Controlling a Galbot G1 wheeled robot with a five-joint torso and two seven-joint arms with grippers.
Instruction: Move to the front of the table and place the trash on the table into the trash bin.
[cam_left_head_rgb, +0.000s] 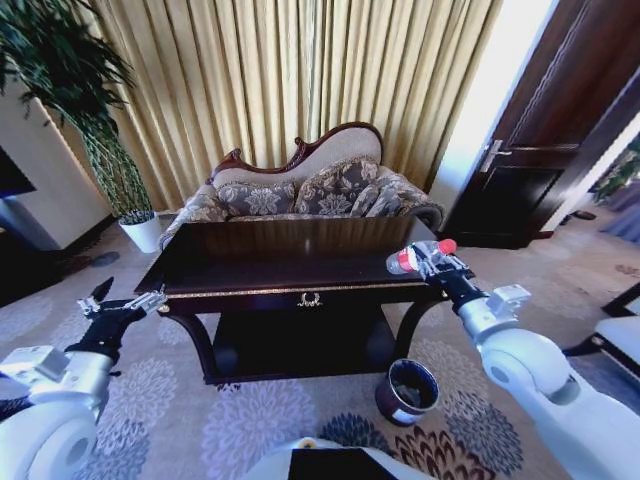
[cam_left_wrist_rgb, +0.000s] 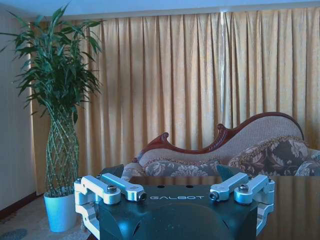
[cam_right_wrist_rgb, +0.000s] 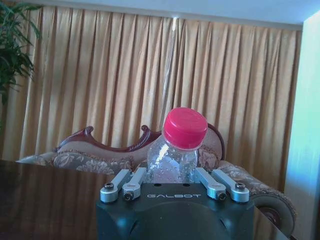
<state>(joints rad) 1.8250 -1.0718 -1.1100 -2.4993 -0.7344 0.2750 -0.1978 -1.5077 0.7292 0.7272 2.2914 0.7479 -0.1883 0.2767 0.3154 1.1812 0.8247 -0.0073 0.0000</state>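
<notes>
Nearest me, the trash bin (cam_left_head_rgb: 408, 390) stands on the patterned carpet (cam_left_head_rgb: 240, 420) just off the front right leg of the surface (cam_left_head_rgb: 270, 262), its mouth open and a white label on its side. My left hand (cam_left_head_rgb: 122, 303) hangs off the left front corner of the surface, apart from it, fingers spread wide around nothing; the left wrist view shows the same hand (cam_left_wrist_rgb: 175, 192) splayed. My right hand (cam_left_head_rgb: 432, 262) is over the right end of the surface, clamped on the clear bottle (cam_left_head_rgb: 418, 258), which lies tilted with its red cap toward the door side. In the right wrist view that hand (cam_right_wrist_rgb: 175, 182) pinches the bottle (cam_right_wrist_rgb: 176, 155) below the cap. Beyond the surface sits a floral sofa (cam_left_head_rgb: 300, 195), a potted plant (cam_left_head_rgb: 100, 140) to its left, gold curtains (cam_left_head_rgb: 300, 70) behind.
</notes>
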